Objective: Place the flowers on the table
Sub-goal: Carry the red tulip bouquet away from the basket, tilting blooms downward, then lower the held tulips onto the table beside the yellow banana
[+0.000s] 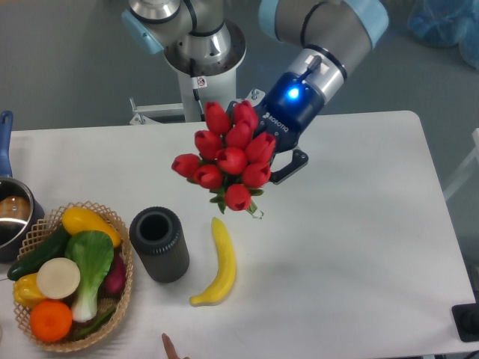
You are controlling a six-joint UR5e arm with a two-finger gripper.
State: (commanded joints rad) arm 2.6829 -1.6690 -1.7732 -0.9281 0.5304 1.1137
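Note:
The flowers, a bunch of red tulips with green leaves, hang in the air above the middle of the white table. Their heads face the camera and hide most of the stems; only a stem tip shows at the bottom. My gripper sits just behind and right of the blooms, shut on the flowers' stems. One dark finger shows at the right of the bunch; the other is hidden by the blooms.
A yellow banana lies below the bunch. A dark cylindrical cup stands left of it. A wicker basket of vegetables and fruit sits at front left, a pot at the left edge. The end of a thin reddish-brown object shows at the bottom.

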